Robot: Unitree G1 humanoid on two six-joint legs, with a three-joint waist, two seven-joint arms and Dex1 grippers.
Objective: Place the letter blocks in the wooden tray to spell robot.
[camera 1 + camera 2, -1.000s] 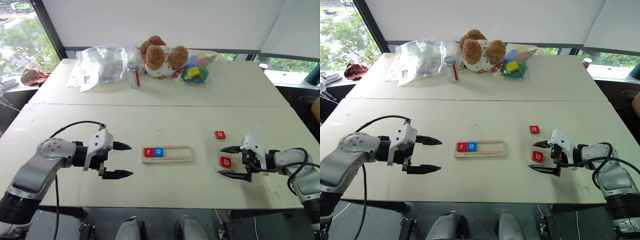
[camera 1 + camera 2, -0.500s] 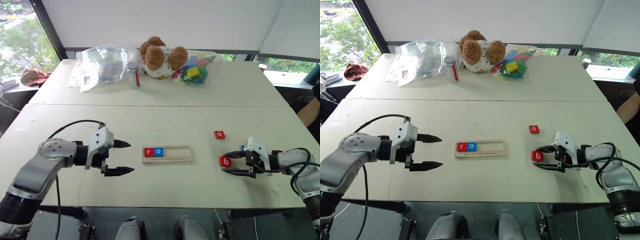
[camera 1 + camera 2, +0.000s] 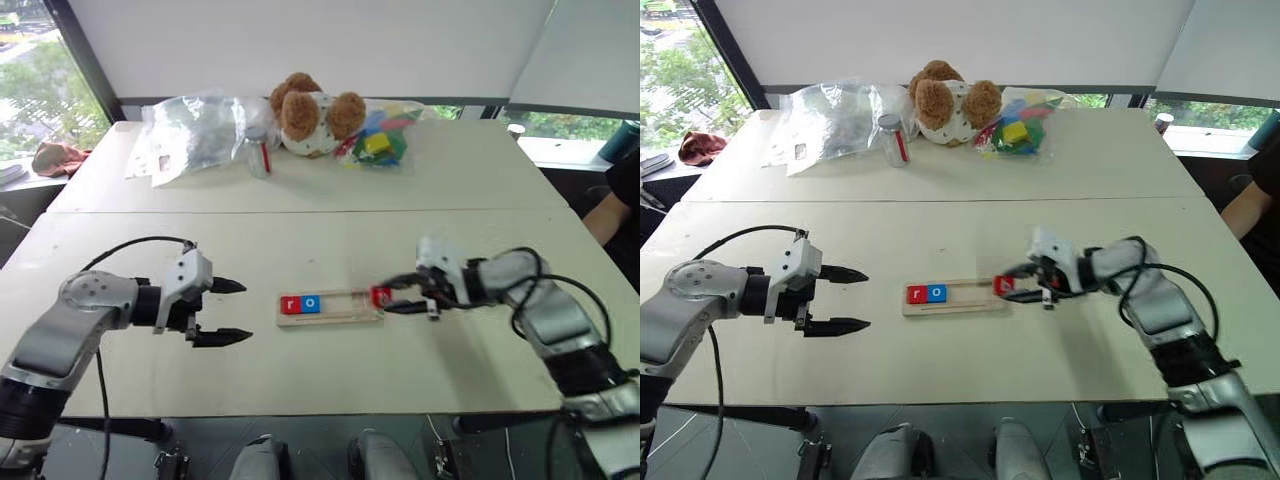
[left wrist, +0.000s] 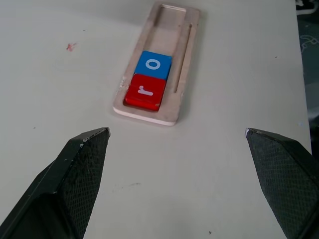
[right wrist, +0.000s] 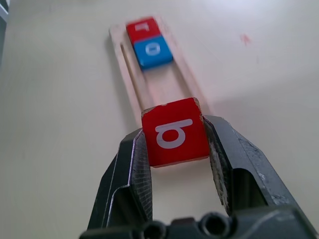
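The wooden tray (image 3: 335,308) lies at the table's middle. At its left end sit a red letter block "r" (image 3: 290,304) and a blue "o" (image 3: 311,303). My right gripper (image 3: 385,297) is shut on a red "b" block (image 5: 174,132), which it holds at the tray's right end. I cannot tell whether the block touches the wood. Left of the tray my left gripper (image 3: 245,311) stands open and empty, pointing at it. In the left wrist view its fingertips (image 4: 84,159) frame the tray (image 4: 184,59).
At the table's far side lie a teddy bear (image 3: 305,112), a clear plastic bag (image 3: 195,140), a small can (image 3: 260,155) and a bag of coloured toy blocks (image 3: 375,143). A person (image 3: 615,200) is at the right edge.
My right gripper shut on the "b" block, lifted it and carried it left to the tray's right end. The left gripper barely moved. The camera shifted slightly.
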